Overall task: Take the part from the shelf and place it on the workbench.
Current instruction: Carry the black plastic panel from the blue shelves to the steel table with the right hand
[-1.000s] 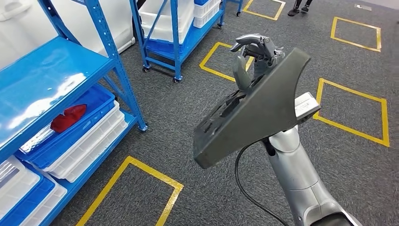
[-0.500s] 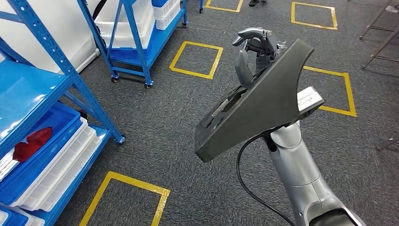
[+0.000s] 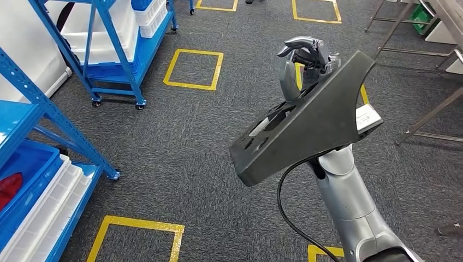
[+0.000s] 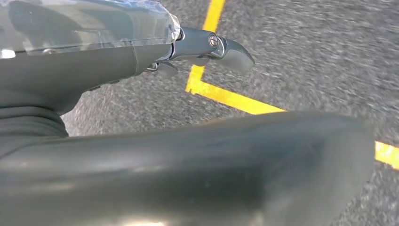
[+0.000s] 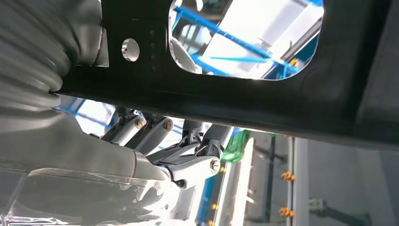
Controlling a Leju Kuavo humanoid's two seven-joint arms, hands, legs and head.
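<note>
Above the grey carpet [image 3: 180, 142] you see the right hand [image 3: 303, 60] curled over the upper end of the dark part [image 3: 311, 123], holding it raised and tilted; blue shelving [image 3: 49, 117] stands at left, yellow floor squares [image 3: 194, 68] beyond.

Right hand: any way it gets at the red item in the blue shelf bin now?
Probably not. The right hand grips the dark grey plastic part, and the red item lies in the blue bin far off to the robot's left, across carpet.
</note>
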